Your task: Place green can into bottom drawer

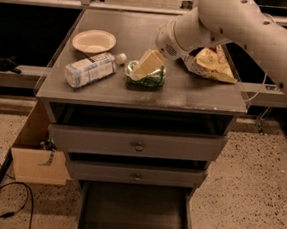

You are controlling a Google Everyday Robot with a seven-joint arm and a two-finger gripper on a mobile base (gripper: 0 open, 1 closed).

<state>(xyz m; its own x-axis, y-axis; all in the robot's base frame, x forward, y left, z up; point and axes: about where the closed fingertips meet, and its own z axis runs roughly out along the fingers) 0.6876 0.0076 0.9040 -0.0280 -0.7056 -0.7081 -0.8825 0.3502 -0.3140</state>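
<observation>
The can (154, 79) is small, shiny and green with pale markings. It lies on its side at the centre of the table (200, 95), shorter than the bottle (89, 69) just left of it. The claw (141, 70), a pale cream wedge, comes down from the upper right and covers the can's left half. It looks to be still above the can, but I cannot tell whether it is spread or pressed together. The white arm (241, 24) runs from it to the upper right corner of the frame.

The table is a grey cabinet with a flat, dull top. A pale plate (93, 41) sits at the upper left of the top, near the bottle's cap. A yellow bag (211, 63) lies at the right, partly behind the arm.

Below the top are 2 shut grey drawers (106, 141), each with 1 round knob. Under them the bottom drawer (135, 211) is pulled out toward the lower edge of the frame, showing a flat dark floor and low side walls. The can is well apart from it.

A cardboard box (31, 163) leans at the cabinet's left side. A dark cable (4, 214) curls on the speckled floor (249, 196) in the lower left.
</observation>
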